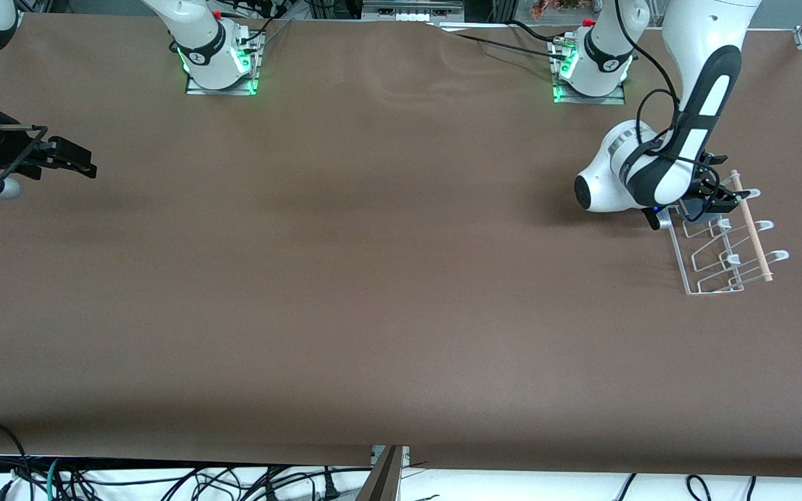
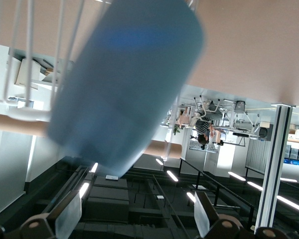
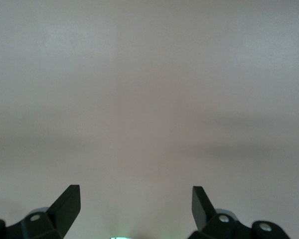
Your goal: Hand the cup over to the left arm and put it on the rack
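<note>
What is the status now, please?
Left hand open at the rack, cup clear of its fingers, against the rack wires. Right hand open, waiting at its table end. Nothing in the way.

A tapered light-blue plastic cup point(image 2: 127, 82) fills much of the left wrist view, tilted and blurred; thin white wires of the rack point(image 2: 25, 55) run beside it, and a light wooden dowel point(image 2: 15, 123) crosses at its side; the left gripper point(image 2: 134, 219) shows two fingers point(image 2: 68, 216) spread apart, clear of the cup.
</note>
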Robot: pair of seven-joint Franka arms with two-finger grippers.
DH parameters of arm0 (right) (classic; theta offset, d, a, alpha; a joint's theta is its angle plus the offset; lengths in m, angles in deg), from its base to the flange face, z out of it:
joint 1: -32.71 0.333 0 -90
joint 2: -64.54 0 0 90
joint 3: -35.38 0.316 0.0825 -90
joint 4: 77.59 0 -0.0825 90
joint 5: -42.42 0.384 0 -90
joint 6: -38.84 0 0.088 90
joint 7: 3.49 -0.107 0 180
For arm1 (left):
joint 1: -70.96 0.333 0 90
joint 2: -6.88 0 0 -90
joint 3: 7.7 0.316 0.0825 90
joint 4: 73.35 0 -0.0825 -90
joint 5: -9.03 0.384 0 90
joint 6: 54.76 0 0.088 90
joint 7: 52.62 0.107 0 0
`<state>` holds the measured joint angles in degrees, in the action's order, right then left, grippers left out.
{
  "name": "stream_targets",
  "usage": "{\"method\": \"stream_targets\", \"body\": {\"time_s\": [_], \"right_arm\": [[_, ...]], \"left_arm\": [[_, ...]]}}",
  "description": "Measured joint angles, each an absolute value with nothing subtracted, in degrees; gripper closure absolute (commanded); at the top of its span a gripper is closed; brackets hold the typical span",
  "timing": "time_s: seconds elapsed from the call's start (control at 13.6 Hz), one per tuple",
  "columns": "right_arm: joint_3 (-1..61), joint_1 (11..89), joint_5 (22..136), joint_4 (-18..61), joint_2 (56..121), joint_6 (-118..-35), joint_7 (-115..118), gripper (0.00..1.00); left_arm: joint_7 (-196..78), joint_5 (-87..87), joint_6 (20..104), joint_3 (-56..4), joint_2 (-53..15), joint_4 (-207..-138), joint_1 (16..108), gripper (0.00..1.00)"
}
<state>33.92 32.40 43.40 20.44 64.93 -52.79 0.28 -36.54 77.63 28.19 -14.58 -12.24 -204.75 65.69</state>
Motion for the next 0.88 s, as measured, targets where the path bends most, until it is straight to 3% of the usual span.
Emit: {"method": "stream_targets", "body": {"time_s": [0.29, 0.88], "right_arm": [[33.9, 32.4, 43.4, 20.4, 64.9, -52.2, 0.3, 0.01], [34.6, 32.6, 43.5, 20.2, 64.9, -52.0, 0.3, 0.01]], "left_arm": [[-37.6, 75.1, 29.9, -14.5, -11.4, -201.7, 65.8, 0.0], [-37.9, 37.2, 30.3, -14.3, -9.1, -176.9, 65.9, 0.0]]}}
